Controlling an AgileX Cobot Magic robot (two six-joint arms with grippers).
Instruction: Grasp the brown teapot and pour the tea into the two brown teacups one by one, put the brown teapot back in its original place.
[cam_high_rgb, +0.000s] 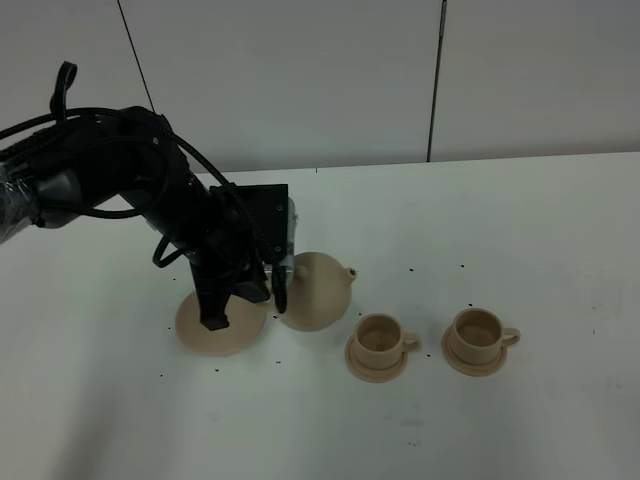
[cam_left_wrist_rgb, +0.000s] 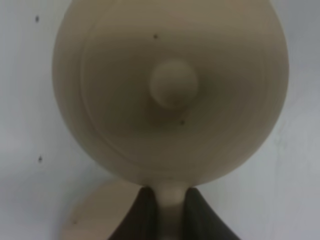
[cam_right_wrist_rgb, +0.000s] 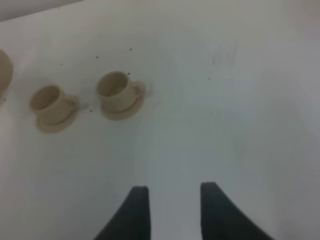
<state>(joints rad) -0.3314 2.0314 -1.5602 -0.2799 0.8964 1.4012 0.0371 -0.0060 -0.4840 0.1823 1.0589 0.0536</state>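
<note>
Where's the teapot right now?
Exterior high view, left of centre: the brown teapot is in the left gripper, between its wide saucer and the nearer teacup.

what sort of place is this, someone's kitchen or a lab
Likely a robotics lab bench: a bare white tabletop, plain pale wall panels, and the black left gripper holding a squat tan ceramic teapot by its handle.

Tan teapot (cam_high_rgb: 318, 292), lid on, spout twd near cup (cam_high_rgb: 378, 340); far cup (cam_high_rgb: 478, 334) beside; big saucer (cam_high_rgb: 240, 337) by pot.
</note>
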